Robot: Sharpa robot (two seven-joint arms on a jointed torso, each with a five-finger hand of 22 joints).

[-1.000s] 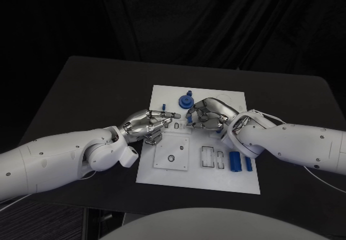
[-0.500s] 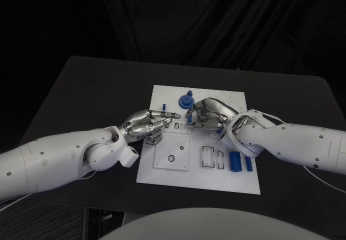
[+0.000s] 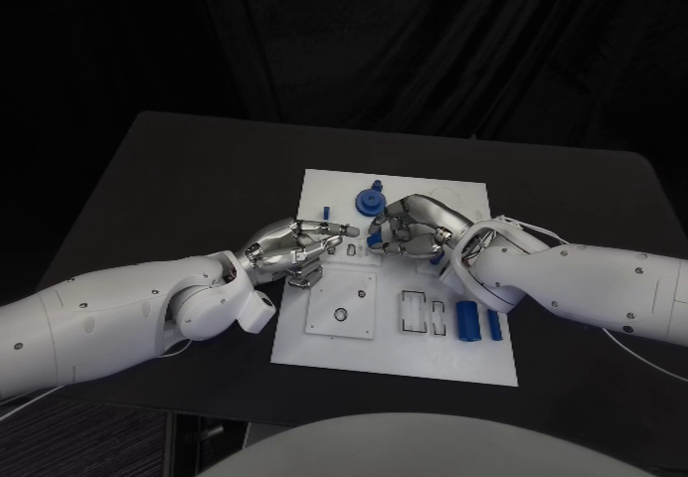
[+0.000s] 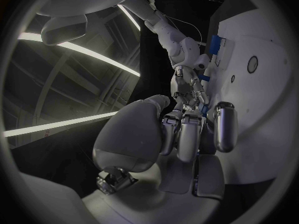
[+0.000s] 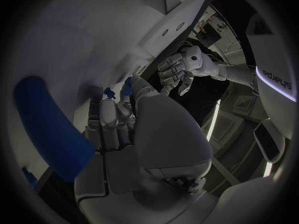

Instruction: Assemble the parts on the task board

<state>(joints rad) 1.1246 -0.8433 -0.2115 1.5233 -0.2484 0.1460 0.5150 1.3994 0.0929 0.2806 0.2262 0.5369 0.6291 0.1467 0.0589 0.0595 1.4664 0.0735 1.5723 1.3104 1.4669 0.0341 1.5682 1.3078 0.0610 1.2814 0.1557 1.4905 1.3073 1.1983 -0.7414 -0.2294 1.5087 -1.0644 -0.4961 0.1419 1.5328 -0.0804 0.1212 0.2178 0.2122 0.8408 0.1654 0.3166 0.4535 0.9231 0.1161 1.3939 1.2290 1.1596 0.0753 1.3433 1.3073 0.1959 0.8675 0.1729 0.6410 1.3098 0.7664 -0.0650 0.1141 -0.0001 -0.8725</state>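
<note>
Head view: right robot hand [image 3: 408, 232] pinches a small blue part [image 3: 377, 236] over the task board [image 3: 444, 348]; left robot hand [image 3: 294, 248] curled, grip unclear.

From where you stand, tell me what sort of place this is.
Probably a robot lab or test cell. A white task board with small blue parts lies on a black table against a dark backdrop, and strip lights run overhead on a framed ceiling.
</note>
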